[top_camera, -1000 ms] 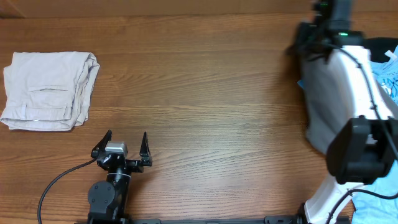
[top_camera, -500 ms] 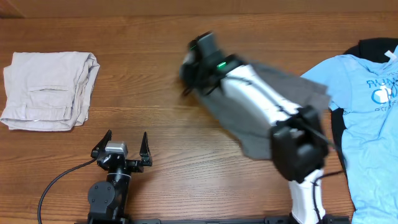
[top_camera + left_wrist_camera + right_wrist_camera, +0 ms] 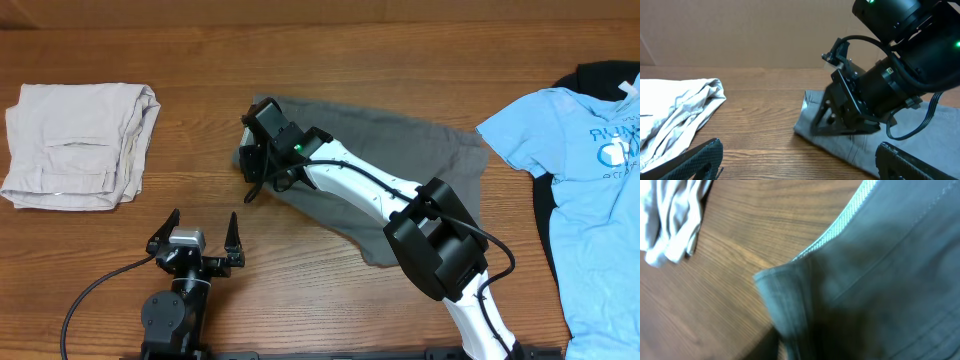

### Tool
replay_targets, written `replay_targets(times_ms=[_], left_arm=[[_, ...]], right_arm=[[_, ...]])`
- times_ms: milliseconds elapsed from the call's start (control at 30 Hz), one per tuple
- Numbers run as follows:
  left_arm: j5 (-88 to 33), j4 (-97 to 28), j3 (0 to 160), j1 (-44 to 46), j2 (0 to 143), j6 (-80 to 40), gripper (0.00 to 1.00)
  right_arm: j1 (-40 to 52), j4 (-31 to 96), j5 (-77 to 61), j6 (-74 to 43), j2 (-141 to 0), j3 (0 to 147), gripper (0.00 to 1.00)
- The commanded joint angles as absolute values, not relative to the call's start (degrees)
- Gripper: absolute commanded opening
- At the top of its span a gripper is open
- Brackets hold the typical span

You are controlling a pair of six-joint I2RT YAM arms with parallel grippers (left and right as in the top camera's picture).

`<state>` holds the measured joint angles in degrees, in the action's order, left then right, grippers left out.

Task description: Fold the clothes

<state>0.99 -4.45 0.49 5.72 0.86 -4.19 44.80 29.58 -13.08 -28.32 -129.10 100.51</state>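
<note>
A grey garment (image 3: 400, 150) lies spread across the middle of the table. My right gripper (image 3: 256, 160) is at its left corner and slightly open at that edge. It also shows in the left wrist view (image 3: 850, 120), pressed low on the cloth (image 3: 860, 150). The right part of the right wrist view is filled with grey fabric (image 3: 880, 255), which hides the fingers. My left gripper (image 3: 201, 232) is open and empty near the front edge, a little short of the garment's left end; its fingers frame bare wood (image 3: 800, 159).
A folded beige garment (image 3: 80, 145) lies at the far left and shows in both wrist views (image 3: 675, 115) (image 3: 670, 220). A light-blue T-shirt (image 3: 580, 180) lies on a black garment (image 3: 600, 75) at the right edge.
My right arm has swung from the far right to the table's middle, dragging the grey garment off the pile and laying it out. The blue T-shirt is uncovered. The left arm has not moved.
</note>
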Motion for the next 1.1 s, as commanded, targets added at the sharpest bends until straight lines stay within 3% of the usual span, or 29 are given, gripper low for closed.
replay_targets(times_ms=[0, 167, 533, 567, 633, 700, 767, 1067], left_arm=[[1.5, -4.3, 0.3, 6.0, 0.3, -4.7, 1.00], [1.5, -4.3, 0.3, 6.0, 0.3, -4.7, 1.00], [1.5, -4.3, 0.3, 6.0, 0.3, -4.7, 1.00], [1.5, -4.3, 0.3, 6.0, 0.3, -4.7, 1.00], [1.5, -4.3, 0.3, 6.0, 0.3, -4.7, 1.00], [1.5, -4.3, 0.3, 6.0, 0.3, -4.7, 1.00], [1.5, -4.3, 0.3, 6.0, 0.3, -4.7, 1.00], [1.5, -4.3, 0.3, 6.0, 0.3, -4.7, 1.00]], right_arm=[[45.1, 30.5, -19.0, -28.7, -128.5, 101.6, 0.43], [42.5, 35.0, -19.6, -25.3, -126.6, 101.7, 0.57], [28.0, 60.2, -18.9, -22.1, -115.7, 101.7, 0.62], [26.4, 63.5, -18.4, -22.0, -115.6, 101.7, 0.59], [23.6, 69.7, -16.2, -22.0, -115.7, 101.6, 0.26], [21.2, 74.9, -12.5, -22.1, -115.9, 101.4, 0.10], [19.2, 78.0, -9.5, -22.3, -115.9, 100.7, 0.04], [14.4, 71.8, -6.8, -25.1, -115.9, 92.1, 0.04]])
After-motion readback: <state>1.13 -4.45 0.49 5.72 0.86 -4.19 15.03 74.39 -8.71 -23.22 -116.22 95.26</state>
